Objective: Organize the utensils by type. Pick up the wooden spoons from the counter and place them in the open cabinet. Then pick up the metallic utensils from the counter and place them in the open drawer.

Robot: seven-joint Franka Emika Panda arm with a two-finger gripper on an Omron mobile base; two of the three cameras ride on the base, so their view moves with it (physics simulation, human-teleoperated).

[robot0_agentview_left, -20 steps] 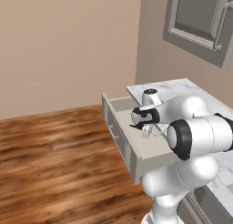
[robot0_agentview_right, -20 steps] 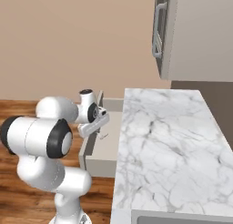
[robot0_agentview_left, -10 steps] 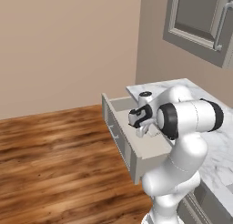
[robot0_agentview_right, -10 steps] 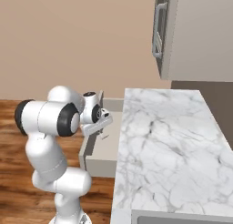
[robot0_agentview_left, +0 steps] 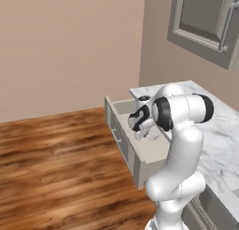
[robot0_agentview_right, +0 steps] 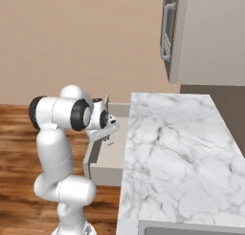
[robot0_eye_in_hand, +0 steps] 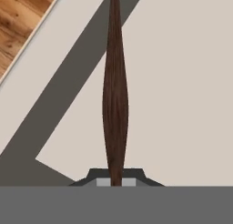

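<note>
Now over the open drawer [robot0_agentview_left: 125, 131] with the gripper [robot0_agentview_left: 138, 133] clamped shut on the dark-handled utensil [robot0_eye_in_hand: 115, 100], whose brown handle runs straight out from between the fingertips above the drawer's pale floor. Best to lower until the utensil lies nearly flat and close to that floor, well inside the walls, then part the fingers and lift straight up. Worth keeping clear of the marble counter [robot0_agentview_right: 172, 148] edge beside the drawer.
</note>
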